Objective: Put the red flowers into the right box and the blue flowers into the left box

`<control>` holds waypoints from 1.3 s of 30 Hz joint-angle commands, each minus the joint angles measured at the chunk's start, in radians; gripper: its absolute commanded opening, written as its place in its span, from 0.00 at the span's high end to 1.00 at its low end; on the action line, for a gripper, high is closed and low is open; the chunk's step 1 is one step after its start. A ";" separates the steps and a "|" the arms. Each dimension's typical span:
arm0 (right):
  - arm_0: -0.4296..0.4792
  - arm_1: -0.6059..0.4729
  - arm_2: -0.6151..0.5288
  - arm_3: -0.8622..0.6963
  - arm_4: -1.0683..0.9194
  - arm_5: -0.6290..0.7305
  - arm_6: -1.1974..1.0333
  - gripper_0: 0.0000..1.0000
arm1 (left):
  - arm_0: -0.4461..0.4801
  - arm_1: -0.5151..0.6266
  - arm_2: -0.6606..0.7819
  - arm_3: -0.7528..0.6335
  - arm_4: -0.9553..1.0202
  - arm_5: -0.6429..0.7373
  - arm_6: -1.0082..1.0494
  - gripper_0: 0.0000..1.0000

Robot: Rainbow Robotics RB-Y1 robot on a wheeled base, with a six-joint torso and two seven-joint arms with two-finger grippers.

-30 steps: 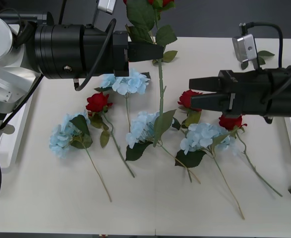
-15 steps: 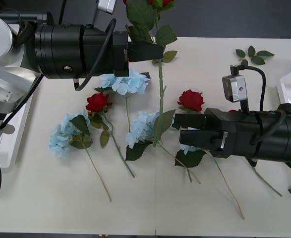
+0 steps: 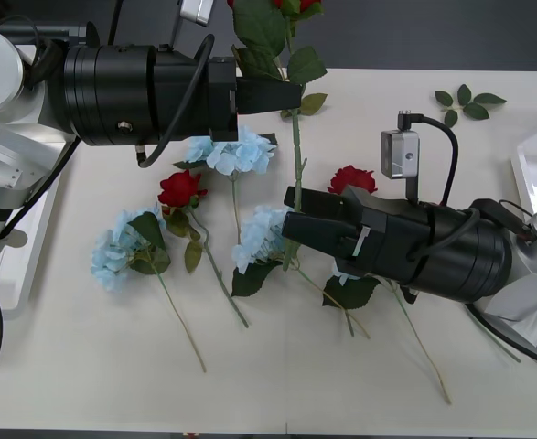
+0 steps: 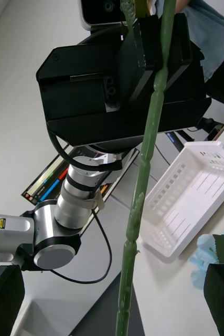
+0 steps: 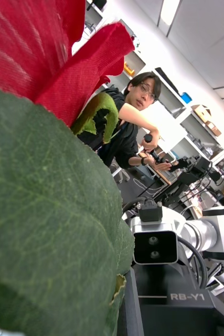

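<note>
Left gripper (image 3: 291, 94) pinches the long-stemmed red artificial rose (image 3: 295, 165), stem vertical, head at twelve o'clock; right gripper (image 3: 289, 227), spread, flanks the stem.

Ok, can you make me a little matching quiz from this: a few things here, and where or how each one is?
1 left gripper
2 right gripper
3 blue flowers
4 left box

a lying on the table
b shut on a red rose
c at the table's left edge
d open, beside the rose's stem

Pairs: 1-b, 2-d, 3-a, 4-c
</note>
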State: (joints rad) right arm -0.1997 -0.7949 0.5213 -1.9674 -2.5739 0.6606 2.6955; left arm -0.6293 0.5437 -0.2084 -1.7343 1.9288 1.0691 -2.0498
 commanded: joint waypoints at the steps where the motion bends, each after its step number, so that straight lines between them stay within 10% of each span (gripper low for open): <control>1: -0.026 0.034 0.002 -0.021 0.026 -0.010 0.010 0.00 | -0.006 0.009 0.018 -0.014 0.009 0.000 -0.043 1.00; 12: -0.032 0.111 0.002 -0.016 0.054 -0.042 0.010 0.31 | -0.006 0.009 0.018 -0.014 0.009 0.000 -0.043 1.00; 19: -0.032 0.125 0.005 -0.014 0.080 -0.059 0.000 1.00 | -0.006 0.009 0.018 -0.014 0.009 0.000 -0.043 1.00; 32: -0.033 0.125 0.003 -0.014 0.078 -0.078 -0.020 1.00 | -0.006 0.009 0.018 -0.014 0.009 0.000 -0.043 1.00; 34: -0.033 0.123 0.005 -0.014 0.080 -0.082 -0.022 1.00 | -0.006 0.009 0.018 -0.014 0.009 0.000 -0.043 0.10; 39: -0.035 0.115 0.005 -0.014 0.080 -0.085 -0.025 1.00 | -0.006 0.009 0.018 -0.014 0.009 0.000 -0.043 0.00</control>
State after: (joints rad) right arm -0.2036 -0.6795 0.5269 -1.9630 -2.4970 0.5789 2.6928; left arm -0.6293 0.5437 -0.2083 -1.7343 1.9288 1.0691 -2.0498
